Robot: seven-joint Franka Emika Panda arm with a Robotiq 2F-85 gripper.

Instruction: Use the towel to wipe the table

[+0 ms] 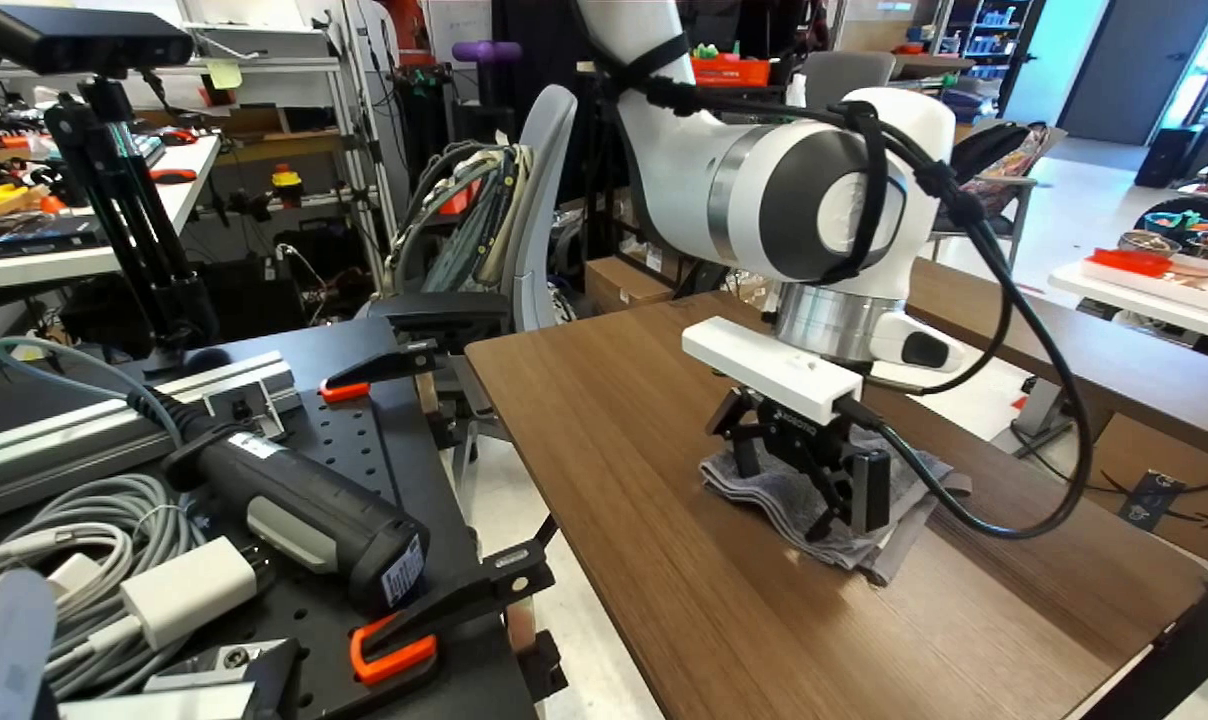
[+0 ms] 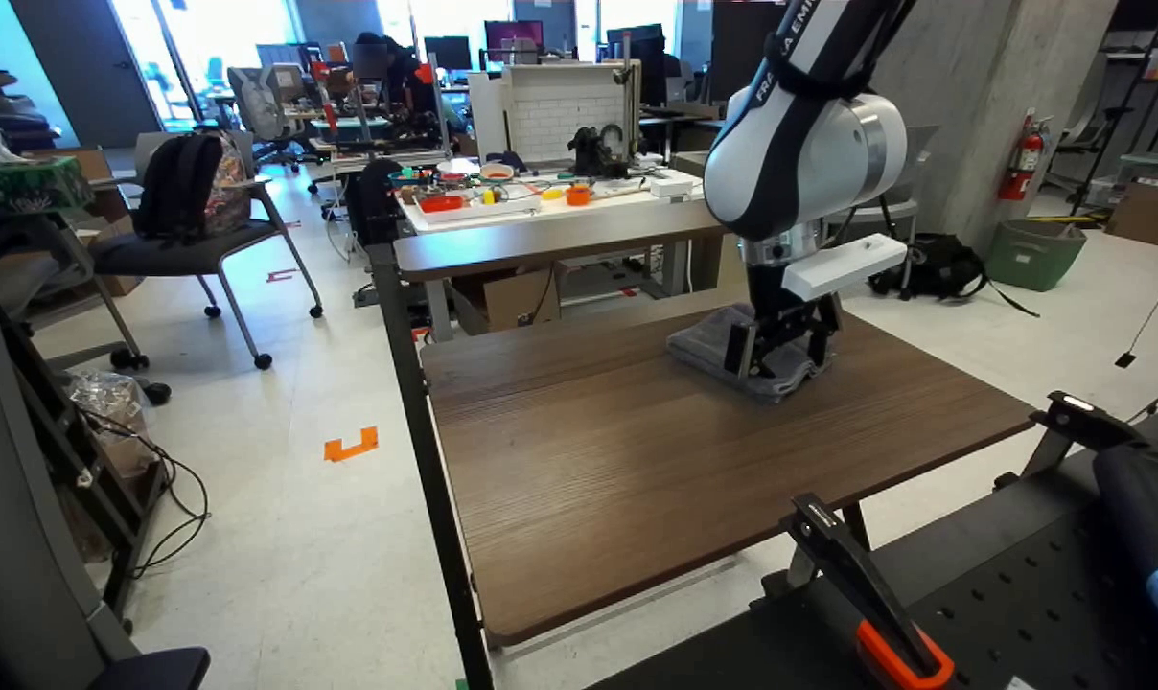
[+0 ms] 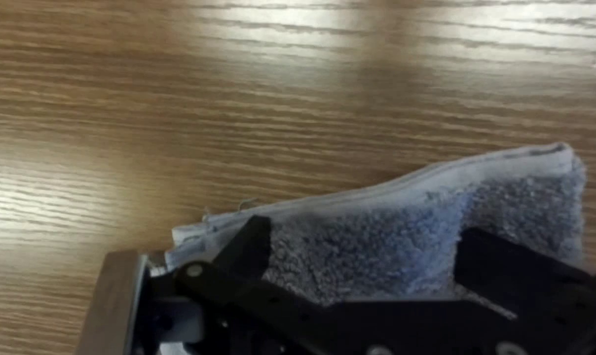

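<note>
Your Robotiq gripper (image 1: pixel 807 495) sits low over the grey folded towel (image 3: pixel 367 246), its fingers (image 1: pixel 870 490) spread wide, and the wrist view shows terry fabric in the gap between them; how firmly the tips press on it, you cannot tell. That towel lies in flat layers on the brown wood-grain table (image 2: pixel 579 460); in an exterior view you see it right of the middle, toward the far edge, and in the wrist view its pale edge rises toward the right. Above the fingers you have a white bar-shaped housing (image 1: pixel 769 370), and the Panda arm (image 1: pixel 679 180) rises over it with black cables (image 1: pixel 950 193) strapped along its side. To the left of the table, in an exterior view, a black perforated bench (image 1: pixel 364 445) carries orange-and-black clamps (image 1: pixel 394 655) at its edge, a corded black handheld tool (image 1: pixel 309 500), a coil of grey cable (image 1: pixel 154 490) and a white power adapter (image 1: pixel 189 590). Past the table's far side, in an exterior view, you can see a narrower wooden table (image 2: pixel 560 241) with a cardboard box (image 2: pixel 517 302) under its top, and farther right, well apart from both, a green bin (image 2: pixel 1034 254).
</note>
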